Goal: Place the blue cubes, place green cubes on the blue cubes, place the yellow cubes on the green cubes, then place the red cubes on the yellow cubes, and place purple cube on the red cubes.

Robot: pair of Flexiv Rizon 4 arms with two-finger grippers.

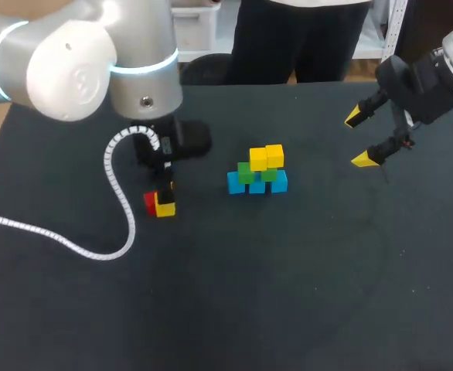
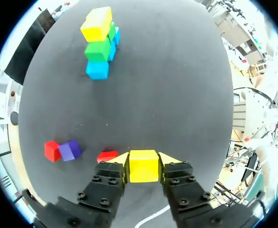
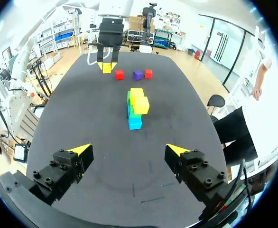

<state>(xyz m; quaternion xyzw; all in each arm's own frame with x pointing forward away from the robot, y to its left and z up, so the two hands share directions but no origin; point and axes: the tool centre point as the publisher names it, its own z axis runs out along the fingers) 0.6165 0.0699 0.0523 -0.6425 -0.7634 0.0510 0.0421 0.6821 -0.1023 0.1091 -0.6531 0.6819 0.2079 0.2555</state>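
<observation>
Eleven cubes are counted in all. Three blue cubes (image 1: 236,183) are seen in the bottom row of the stack, and two green cubes (image 1: 246,171) are seen above them. Three yellow cubes (image 1: 258,159) are counted: two on top of the stack, and the third yellow cube (image 2: 143,167) apart from it. Two red cubes (image 3: 119,74) are found, and one purple cube (image 3: 138,74) is seen between them.
</observation>
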